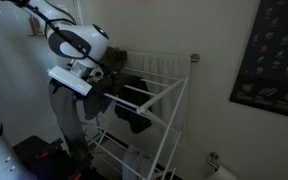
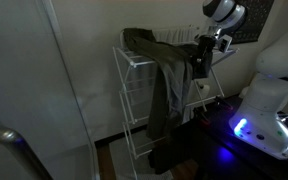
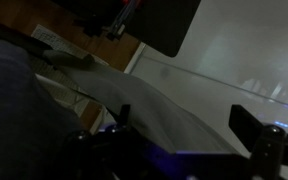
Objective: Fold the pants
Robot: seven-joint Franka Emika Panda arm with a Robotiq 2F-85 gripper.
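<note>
Hanging cloth: the pants (image 2: 162, 80) lie draped over the top rail of a white drying rack (image 2: 132, 120), near the middle of the frame. Their long legs fall down the rack's side toward the floor.
Pants from the other side: in an exterior view they hang as an olive-grey sheet (image 1: 69, 125) at lower left, below the arm.
Gripper: it sits at the rack's top edge (image 1: 99, 85), at upper right in an exterior view (image 2: 198, 60).
Pants against jaws: the cloth hangs just beside and below the gripper. Whether the two touch is not clear.
Jaws: dark, but they stand wide open, not closed on cloth.
Wrist view: grey cloth (image 3: 14, 100) fills the left side, and dark finger shapes (image 3: 256, 140) sit at the bottom edge.
In the way: a black garment (image 1: 136, 110) hangs on the rack's inner rails, right of the gripper. The rack's white bars run close around it.
Background: a dark poster (image 1: 274, 55) hangs on the white wall at upper right.
Count: one pair of pants, one black garment, one rack, one poster, one arm.
</note>
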